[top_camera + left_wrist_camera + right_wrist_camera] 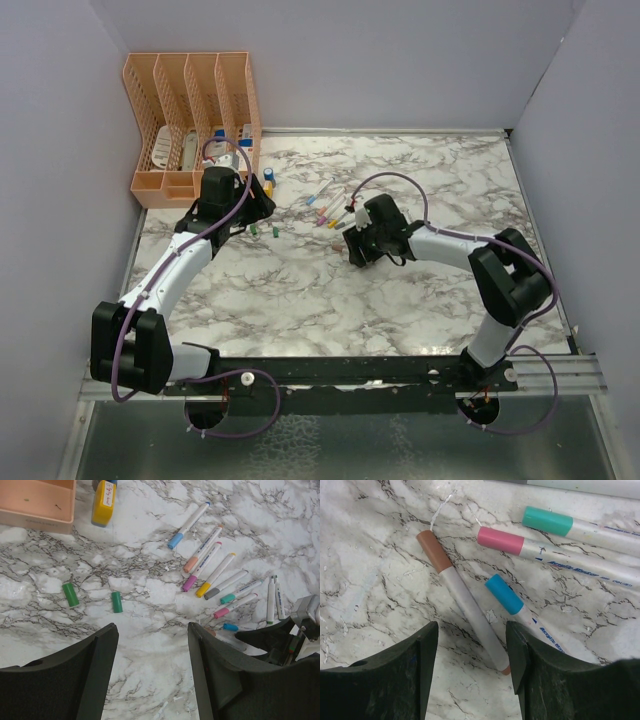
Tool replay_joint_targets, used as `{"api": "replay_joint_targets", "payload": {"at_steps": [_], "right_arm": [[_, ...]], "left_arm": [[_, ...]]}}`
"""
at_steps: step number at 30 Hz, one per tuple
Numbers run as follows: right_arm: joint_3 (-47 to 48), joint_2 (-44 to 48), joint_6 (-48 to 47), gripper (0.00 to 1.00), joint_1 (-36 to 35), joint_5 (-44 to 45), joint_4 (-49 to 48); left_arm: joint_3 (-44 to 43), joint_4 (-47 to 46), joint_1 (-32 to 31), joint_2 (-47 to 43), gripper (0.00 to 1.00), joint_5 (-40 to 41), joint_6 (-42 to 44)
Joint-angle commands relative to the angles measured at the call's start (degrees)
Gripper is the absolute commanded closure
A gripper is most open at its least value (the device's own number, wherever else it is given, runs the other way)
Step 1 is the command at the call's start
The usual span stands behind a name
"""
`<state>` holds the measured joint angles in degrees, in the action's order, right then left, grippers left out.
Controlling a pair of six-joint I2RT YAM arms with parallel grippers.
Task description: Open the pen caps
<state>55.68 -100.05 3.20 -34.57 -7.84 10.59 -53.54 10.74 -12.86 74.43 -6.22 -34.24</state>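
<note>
The left claw (152,640) hangs well above the marble table (300,310) with its jaws wide apart and nothing between them. Just ahead of it two loose green caps (70,594) lie flat on the table, near each other but not touching, neither on a pen. Farther off, to their right in the left wrist view, a fan of pens (215,575) lies on the table, each with its cap on: blue, orange, magenta, yellow, grey, teal and pink. A yellow bottle (103,502) lies just beside the corner of the peach organizer (37,502) at the table's far left. The right claw (470,640) sits at the near end of that fan, also with jaws wide and gripping nothing. The bare end of a pale pen (470,612) reaches into the gap, close to the jaw on the right of the view; whether it touches cannot be told. That pen wears a brown cap (434,551) at its far end. Beside it lie three more capped pens, with a blue cap (504,593) nearest, then a pink cap (500,540) and a teal cap (547,520) beyond, all seated on their barrels.
</note>
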Motion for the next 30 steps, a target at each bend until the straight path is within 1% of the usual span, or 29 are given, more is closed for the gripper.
{"api": "replay_joint_targets", "payload": {"at_steps": [1,6,11,19,22,26,27,30], "right_arm": [[-2.37,1.00,0.70,0.46,-0.90,-1.79,0.22],[-2.01,1.64,0.77,0.51,-4.04,-0.45,3.24],[-0.58,0.65,1.71,0.53,-5.53,1.30,6.01],[3.95,-3.68,1.37,0.58,-5.64,5.32,9.27],[5.51,-5.93,1.50,0.62,-5.69,5.94,10.11],[6.60,-7.85,1.89,0.71,-5.69,6.01,11.20],[6.59,-8.04,2.02,0.74,-5.69,5.99,11.45],[6.52,-8.42,2.24,0.89,-5.64,5.78,12.16]], "left_arm": [[0.89,-1.39,0.18,-1.66,0.39,-1.23,-0.74],[1.24,-1.59,0.23,-1.93,0.39,-1.24,-0.98],[1.48,-1.76,0.16,-2.06,0.39,-1.60,-1.22],[1.51,-1.78,0.26,-2.36,0.39,-1.78,-1.30],[1.50,-1.70,0.22,-2.52,0.39,-1.78,-1.26],[1.50,-1.57,0.21,-2.80,0.39,-1.71,-1.27],[1.48,-1.55,0.23,-2.88,0.39,-1.69,-1.34],[1.59,-1.66,0.21,-2.92,0.39,-1.89,-1.53]]}}
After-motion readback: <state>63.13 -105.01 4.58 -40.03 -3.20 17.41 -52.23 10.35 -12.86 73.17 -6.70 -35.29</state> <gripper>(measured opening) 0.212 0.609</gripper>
